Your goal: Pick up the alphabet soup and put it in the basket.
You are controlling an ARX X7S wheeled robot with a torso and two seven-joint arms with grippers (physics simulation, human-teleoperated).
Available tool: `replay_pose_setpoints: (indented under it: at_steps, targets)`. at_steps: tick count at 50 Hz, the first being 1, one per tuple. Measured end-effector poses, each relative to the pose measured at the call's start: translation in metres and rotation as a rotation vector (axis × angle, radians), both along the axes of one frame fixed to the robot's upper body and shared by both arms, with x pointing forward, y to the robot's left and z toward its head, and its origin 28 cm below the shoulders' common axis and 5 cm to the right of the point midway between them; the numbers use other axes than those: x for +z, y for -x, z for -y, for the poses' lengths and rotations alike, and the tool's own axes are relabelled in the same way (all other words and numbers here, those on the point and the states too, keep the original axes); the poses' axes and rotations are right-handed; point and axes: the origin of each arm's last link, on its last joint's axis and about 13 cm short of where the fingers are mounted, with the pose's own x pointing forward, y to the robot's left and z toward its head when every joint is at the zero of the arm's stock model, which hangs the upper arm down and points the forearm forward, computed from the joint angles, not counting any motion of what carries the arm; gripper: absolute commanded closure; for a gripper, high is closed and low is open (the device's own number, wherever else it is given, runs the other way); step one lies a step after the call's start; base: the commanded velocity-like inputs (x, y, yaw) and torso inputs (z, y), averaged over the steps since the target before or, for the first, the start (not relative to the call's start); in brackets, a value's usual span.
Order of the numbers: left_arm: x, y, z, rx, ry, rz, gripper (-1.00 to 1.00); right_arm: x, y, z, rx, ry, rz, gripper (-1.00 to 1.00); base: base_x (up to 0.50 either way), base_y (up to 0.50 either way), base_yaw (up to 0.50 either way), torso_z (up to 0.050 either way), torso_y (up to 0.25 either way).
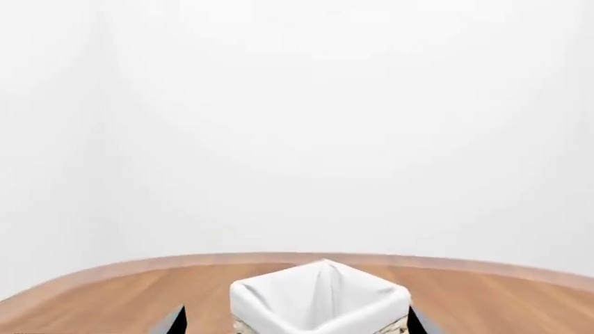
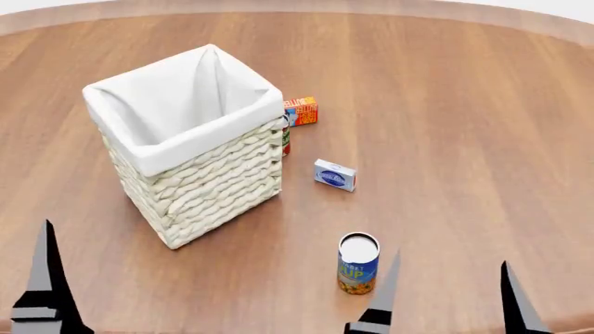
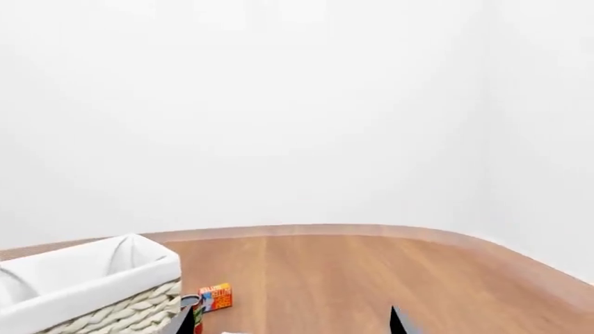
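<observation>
We saw only white liner inside the basket (image 2: pixel 186 132), the alphabet soup (image 2: pixel 357 263) upright just beside the right tool (image 2: pixel 450 296), both tools' fingers apart.

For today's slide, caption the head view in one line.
Soup can stands upright near the open right gripper, apart from the basket.

Bright, even, diffuse light; clean sim renders, no blur or noise.
Soft faint shadows only: under the basket (image 2: pixel 199 188) on its near side, a small one by the soup can (image 2: pixel 357 264). Table (image 2: pixel 464 104) wood w/ mild sheen, no hard glare. Wrist views mostly washed-out white wall, near blown out. Edges sharp, no lens distortion; slight compression softness.
</observation>
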Motion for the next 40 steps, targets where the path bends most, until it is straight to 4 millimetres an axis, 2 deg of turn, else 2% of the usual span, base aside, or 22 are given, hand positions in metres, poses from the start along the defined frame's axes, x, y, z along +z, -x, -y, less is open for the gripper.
replay_pose_setpoints:
  at_steps: [24,40]
  targets:
    - [0.002,0.019,-0.007,0.028,0.008,0.004,-1.00,0.009,0.005,-0.003,0.000,0.039,0.012,-1.00,0.01,0.00,0.00,0.000,0.000]
    - [-0.002,0.021,-0.004,0.010,0.007,-0.030,-1.00,0.013,0.008,-0.002,-0.003,0.053,0.027,-1.00,0.48,0.03,0.00,0.000,0.000]
